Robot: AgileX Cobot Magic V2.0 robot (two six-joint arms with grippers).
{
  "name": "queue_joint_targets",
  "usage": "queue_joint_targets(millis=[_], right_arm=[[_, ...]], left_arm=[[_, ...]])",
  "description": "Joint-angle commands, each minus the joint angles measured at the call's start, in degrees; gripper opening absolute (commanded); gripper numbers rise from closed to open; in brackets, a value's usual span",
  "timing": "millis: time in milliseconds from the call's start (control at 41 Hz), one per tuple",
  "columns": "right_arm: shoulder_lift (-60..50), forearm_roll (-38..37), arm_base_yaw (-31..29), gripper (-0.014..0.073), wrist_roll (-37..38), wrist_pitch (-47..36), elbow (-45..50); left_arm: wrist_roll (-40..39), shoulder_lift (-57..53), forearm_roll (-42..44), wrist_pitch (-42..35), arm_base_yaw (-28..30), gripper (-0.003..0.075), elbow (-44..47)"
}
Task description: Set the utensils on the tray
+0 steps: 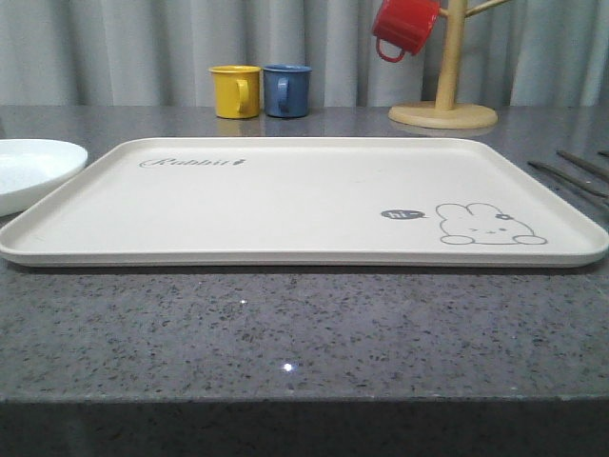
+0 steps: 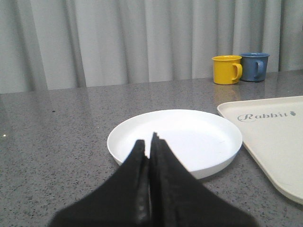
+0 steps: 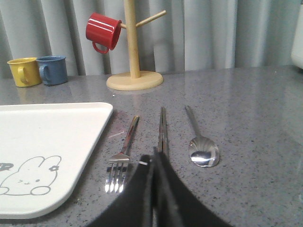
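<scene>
While the tray lies bare, fork, chopsticks and spoon wait beside it; both grippers, left gripper and right gripper, are closed, grasping nothing.

Matte black tapered fingers on left pincer and right pincer

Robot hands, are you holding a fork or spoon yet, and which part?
Nothing is held. The left gripper is shut over the plate; the right gripper is shut beside the chopsticks. Fork and spoon lie untouched.
</scene>
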Motion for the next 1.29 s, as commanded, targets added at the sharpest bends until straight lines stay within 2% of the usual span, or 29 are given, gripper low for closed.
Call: queue_joint_targets(millis=[0, 732, 806, 976, 1074, 1269], right_arm=[[-1.0, -0.6, 0.0, -0.0068, -0.1, -5.3, 0.0], [-1.0, -0.6, 0.5, -0.0068, -0.1, -5.2, 0.0], [-1.0, -0.6, 0.5, -0.0068, -0.1, -5.2, 0.0], [-1.0, -0.6, 0.4, -0.0068, -0.3, -9.8, -1.6], [-1.0, -0.6, 0.4, -0.0068, -0.3, -6.7, -6.3], [1.7, -0.6, 0.4, -0.0068, -0.3, 7.2, -20.0]], left_arm=[[-0.4, -1.4, -0.4, -5.0, 0.1, -0.0018, -0.1], [-0.4, -1.4, -0.4, -5.0, 0.1, -0.0018, -0.1], [-0.4, -1.4, -0.4, -6.9, 0.1, -0.0018, -0.1], [-0.4, -1.3, -0.7, -6.5, 0.1, -0.0018, -1.2], [-0.4, -1.3, -1.8, -5.8, 0.1, -0.0018, -5.0], [-0.4, 0.8, -1.8, 1.6, 0.1, -0.0018, -18.8]])
